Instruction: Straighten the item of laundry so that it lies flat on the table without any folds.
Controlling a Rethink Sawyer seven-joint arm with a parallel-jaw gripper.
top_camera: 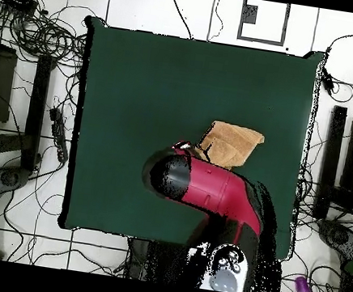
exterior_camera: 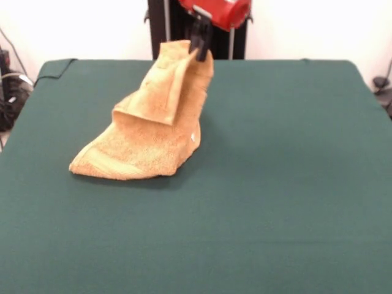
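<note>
The small orange-tan terry-cloth towel [exterior_camera: 150, 125] stands in a tall, slumped heap on the large table covered in plain dark green cloth [exterior_camera: 275, 184], left of centre and toward the far side in the front view. Its top corner is lifted off the surface and pinched between the closed black fingers of the gripper [exterior_camera: 199, 41], which hangs from the red and black arm [exterior_camera: 223, 11] entering at the top edge. From that raised corner the cloth falls in a folded flap, with a second layer doubled over at mid-height, and the lower part spreads out on the table toward the left, ending in a rounded edge where a woven border band shows. A small white tag [exterior_camera: 194, 137] sits on the towel's right side near the bottom.

In the overhead view, the red arm's thick black-tipped body [top_camera: 198, 184] lies across the table's lower middle and covers part of the towel [top_camera: 233, 143]; only a tan wedge shows beyond it. The gripper itself is hidden beneath the arm there.

The green cloth around the towel carries nothing else. Off the table, tangled black cables [top_camera: 41, 30] run over the white floor on the left, dark stands [top_camera: 331, 159] stand along both sides, and a small purple object [top_camera: 301, 286] lies near the bottom right corner.
</note>
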